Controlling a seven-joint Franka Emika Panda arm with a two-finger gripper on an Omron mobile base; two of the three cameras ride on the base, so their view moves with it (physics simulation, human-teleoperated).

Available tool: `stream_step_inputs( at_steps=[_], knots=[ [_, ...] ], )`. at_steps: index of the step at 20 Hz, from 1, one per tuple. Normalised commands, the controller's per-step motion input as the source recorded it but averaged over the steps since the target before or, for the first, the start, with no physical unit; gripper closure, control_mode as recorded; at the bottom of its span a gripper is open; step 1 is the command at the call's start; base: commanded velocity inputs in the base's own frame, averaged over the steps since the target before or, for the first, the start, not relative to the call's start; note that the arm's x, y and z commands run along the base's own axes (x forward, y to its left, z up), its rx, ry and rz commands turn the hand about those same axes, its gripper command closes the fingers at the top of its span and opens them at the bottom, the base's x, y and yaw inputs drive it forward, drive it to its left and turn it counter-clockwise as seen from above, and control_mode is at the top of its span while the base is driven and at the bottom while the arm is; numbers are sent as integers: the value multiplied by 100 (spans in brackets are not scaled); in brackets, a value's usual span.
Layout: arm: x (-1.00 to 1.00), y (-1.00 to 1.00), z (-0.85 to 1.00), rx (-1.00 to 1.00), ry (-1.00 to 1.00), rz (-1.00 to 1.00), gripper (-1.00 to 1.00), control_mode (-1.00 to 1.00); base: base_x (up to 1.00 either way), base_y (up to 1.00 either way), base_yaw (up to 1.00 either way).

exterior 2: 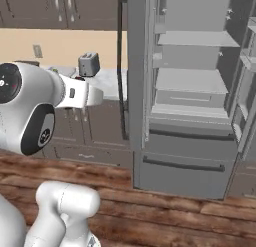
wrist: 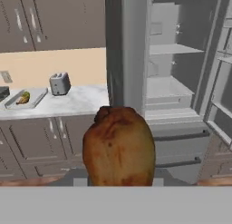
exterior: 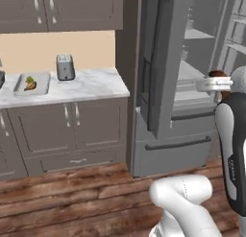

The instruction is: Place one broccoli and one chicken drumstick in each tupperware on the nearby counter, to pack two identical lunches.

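Drumstick (wrist: 118, 146), lumpy brown, glossy, gripped in hand; marble counter (wrist: 77, 103) beyond.

Silver toaster (exterior: 65, 66) against beige wall, open grey fridge (exterior 2: 190, 91) with bare shelves, wooden floor (exterior: 72, 197)

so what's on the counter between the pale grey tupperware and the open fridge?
The silver toaster stands right of the pale grey shallow tupperware; beyond it the white marble counter runs bare to the grey fridge, per left base view.

arm: raised, forearm level, reaching toward the open fridge (exterior: 192, 87)
gripper (wrist: 118, 180): closed on a brown chicken drumstick (wrist: 118, 146), fingertips hidden behind it
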Motion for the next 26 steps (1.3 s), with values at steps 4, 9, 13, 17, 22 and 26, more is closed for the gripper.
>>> stream_step_inputs(
  at_steps=[4, 9, 13, 17, 22, 26],
  knots=[
    [0, 0, 0, 0, 0, 0, 100, 100, -5, 100, -9],
    [0, 0, 0, 0, 0, 0, 100, 100, -5, 100, -10],
    [0, 0, 0, 0, 0, 0, 100, 100, 0, 100, -8],
    [0, 0, 0, 0, 0, 0, 100, 100, 10, 100, -1],
    [0, 0, 0, 0, 0, 0, 100, 100, 22, 100, 1],
    [0, 0, 0, 0, 0, 0, 100, 100, 58, 100, 8]
  ],
)
